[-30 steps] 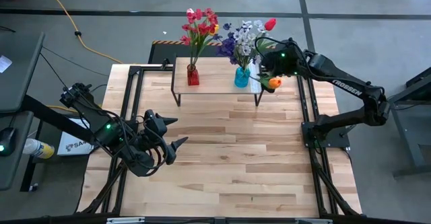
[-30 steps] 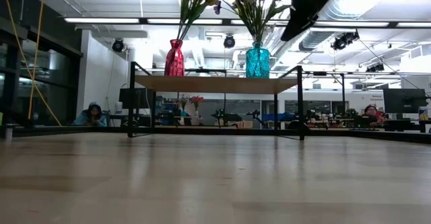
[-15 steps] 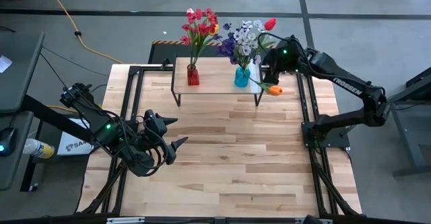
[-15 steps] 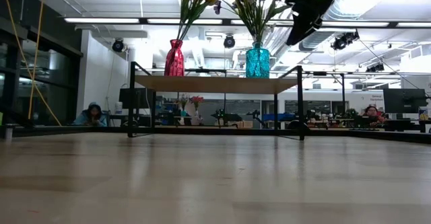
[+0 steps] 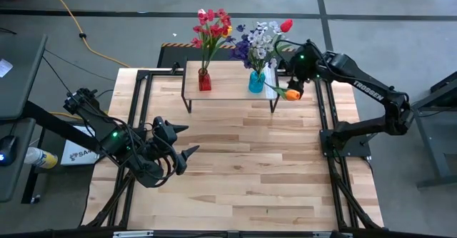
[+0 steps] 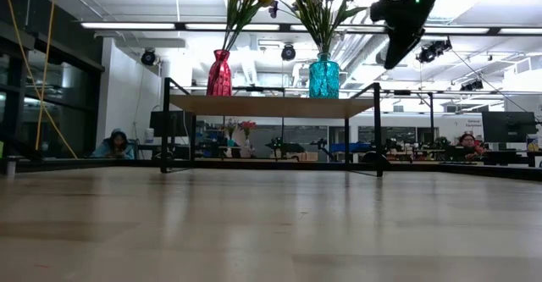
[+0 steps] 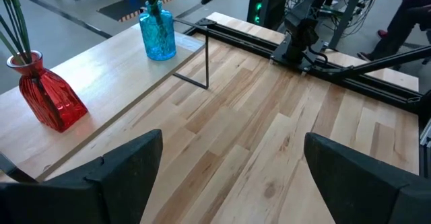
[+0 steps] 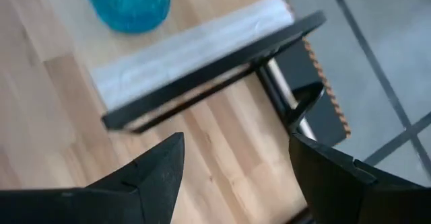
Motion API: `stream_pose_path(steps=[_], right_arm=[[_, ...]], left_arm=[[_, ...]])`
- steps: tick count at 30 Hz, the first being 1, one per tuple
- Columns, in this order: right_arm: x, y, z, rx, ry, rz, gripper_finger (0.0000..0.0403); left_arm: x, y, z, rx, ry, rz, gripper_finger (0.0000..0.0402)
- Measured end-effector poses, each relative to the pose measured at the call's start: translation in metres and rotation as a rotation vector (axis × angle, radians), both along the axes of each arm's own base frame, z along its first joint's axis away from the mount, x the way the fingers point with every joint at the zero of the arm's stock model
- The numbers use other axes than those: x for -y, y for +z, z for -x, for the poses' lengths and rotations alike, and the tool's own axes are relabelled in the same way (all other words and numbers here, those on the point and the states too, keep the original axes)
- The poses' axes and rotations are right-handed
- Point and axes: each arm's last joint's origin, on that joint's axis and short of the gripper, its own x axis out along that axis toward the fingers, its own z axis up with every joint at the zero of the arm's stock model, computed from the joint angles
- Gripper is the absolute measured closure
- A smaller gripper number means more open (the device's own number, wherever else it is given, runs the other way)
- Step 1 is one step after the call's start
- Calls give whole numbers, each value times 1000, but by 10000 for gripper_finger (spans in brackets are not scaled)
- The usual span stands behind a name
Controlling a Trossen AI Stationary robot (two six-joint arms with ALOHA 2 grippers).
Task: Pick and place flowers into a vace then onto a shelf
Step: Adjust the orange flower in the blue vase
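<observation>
Right gripper (image 5: 294, 88) hangs wide and empty off the shelf's (image 5: 228, 91) right end, orange tulip (image 5: 290, 93) leaning out just beside it from the blue vase (image 5: 256, 81), so a careless regrasp could topple that vase; left gripper (image 5: 184, 141) waits, open

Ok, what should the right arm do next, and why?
Probably draw the open, empty right tool back away from the orange tulip. That flower leans out past the end of the small wooden shelf, away from the bouquet in the blue glass vase. The left tool waits open.
</observation>
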Motion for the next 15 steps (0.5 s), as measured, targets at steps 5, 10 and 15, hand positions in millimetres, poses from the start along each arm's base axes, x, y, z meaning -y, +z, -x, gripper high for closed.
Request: stream_pose_path(steps=[5,10,15], right_arm=[[-6,-5,7,-84,-3,-75,146],[-12,-10,15,-169,-16,-145,146],[-20,-17,24,-210,-53,-208,146]], left_arm=[[0,0,0,0,0,0,9],[0,0,0,-3,0,-2,9],[0,-1,0,-21,-16,10,9]])
